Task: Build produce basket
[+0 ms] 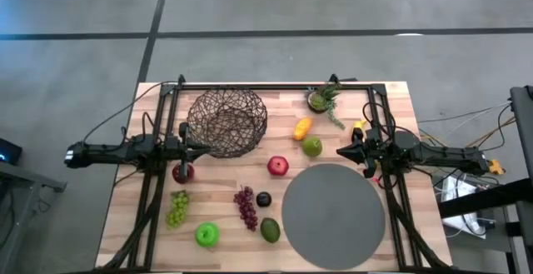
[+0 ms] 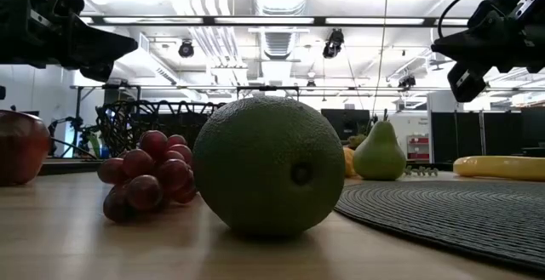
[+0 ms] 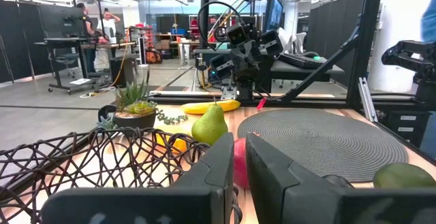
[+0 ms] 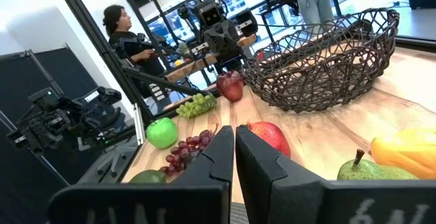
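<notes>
Fruit lies loose on the surface (image 1: 125, 216); both tools hang idle, fingers together.

High view: the empty basket (image 1: 226, 122) sits far-left, the left tool (image 1: 205, 149) at its rim, the right tool (image 1: 341, 151) beside the green pear (image 1: 311, 146). Low view: the avocado (image 2: 269, 165) sits nearest, purple grapes (image 2: 146, 175) alongside. Wrist views: each tool's fingers nearly meet, holding nothing.

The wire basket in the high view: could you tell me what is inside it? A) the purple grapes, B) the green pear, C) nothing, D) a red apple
C: the basket shows only bare mesh with the wood visible through it, while the red apple, purple grapes and green pear all lie on the table outside it.
</notes>
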You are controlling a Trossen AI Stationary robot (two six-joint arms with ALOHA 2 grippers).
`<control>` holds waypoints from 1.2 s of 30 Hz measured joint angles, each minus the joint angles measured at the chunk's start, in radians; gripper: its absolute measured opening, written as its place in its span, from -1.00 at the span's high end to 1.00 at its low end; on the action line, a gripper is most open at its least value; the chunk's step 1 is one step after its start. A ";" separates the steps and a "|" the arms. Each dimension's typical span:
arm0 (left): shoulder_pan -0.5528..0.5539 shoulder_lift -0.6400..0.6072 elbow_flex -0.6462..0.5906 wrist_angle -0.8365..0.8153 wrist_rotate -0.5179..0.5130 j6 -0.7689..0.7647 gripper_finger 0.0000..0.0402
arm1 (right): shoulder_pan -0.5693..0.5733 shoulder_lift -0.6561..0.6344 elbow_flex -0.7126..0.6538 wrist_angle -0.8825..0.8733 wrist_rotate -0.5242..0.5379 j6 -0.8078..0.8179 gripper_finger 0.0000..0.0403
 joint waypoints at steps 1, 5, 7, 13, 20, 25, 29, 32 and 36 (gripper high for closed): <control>0.000 0.000 0.000 0.000 0.000 0.000 0.89 | 0.000 0.000 0.000 0.000 0.000 0.000 0.96; 0.000 0.000 0.000 0.000 0.000 0.000 0.89 | 0.000 0.000 0.000 0.000 0.000 0.000 0.96; 0.000 0.000 0.000 0.000 0.000 0.000 0.89 | 0.000 0.000 0.000 0.000 0.000 0.000 0.96; 0.000 0.000 0.000 0.000 0.000 0.000 0.89 | 0.000 0.000 0.000 0.000 0.000 0.000 0.96; 0.000 0.000 0.000 0.000 0.000 0.000 0.89 | 0.000 0.000 0.000 0.036 0.087 0.151 0.96; 0.000 0.000 0.000 0.000 0.000 0.000 0.89 | 0.000 0.002 0.000 0.152 0.108 0.430 0.96; 0.000 0.000 0.000 0.000 0.000 0.000 0.89 | 0.000 0.044 0.001 0.256 0.194 0.485 0.96; 0.000 0.000 0.000 0.000 0.000 0.000 0.89 | 0.000 0.121 0.050 0.218 0.212 0.521 0.96; 0.000 0.000 0.000 0.000 0.000 0.000 0.89 | 0.000 0.297 0.176 0.143 0.216 0.451 0.96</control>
